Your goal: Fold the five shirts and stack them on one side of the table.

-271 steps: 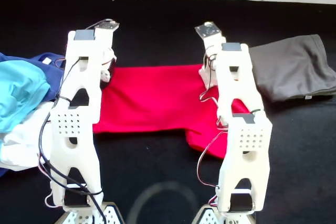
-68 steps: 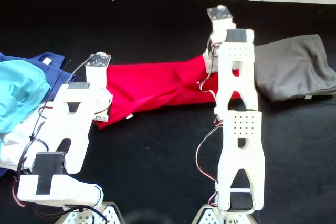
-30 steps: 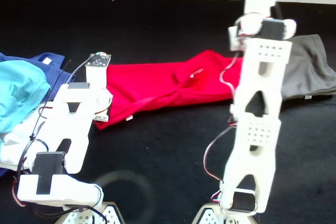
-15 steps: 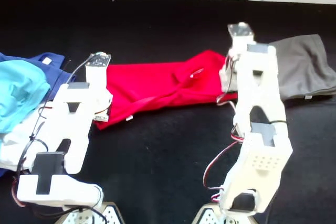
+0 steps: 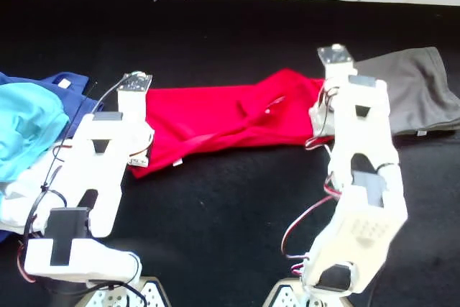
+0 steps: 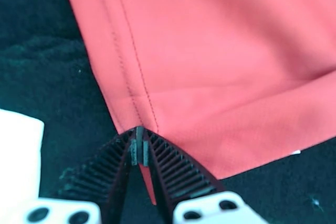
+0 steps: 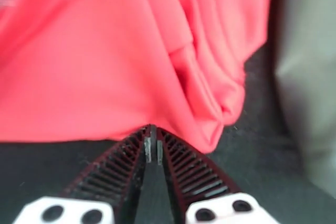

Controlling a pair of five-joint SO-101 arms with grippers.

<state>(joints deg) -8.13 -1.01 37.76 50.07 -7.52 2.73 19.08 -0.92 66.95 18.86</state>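
A red shirt lies stretched in a long, creased band across the middle of the black table. At the shirt's near left corner, my left gripper is shut on the stitched hem. My right gripper is shut on the bunched right edge of the red shirt, low over the table and just beside the grey shirt. In the high view the right arm's white links cover that end of the red shirt.
A folded grey shirt lies at the right side of the table. At the left edge sits a loose pile: a light blue shirt, a dark blue one and a white one.
The right arm rose, swung toward the grey shirt and came back down. The left arm has drawn back a little.
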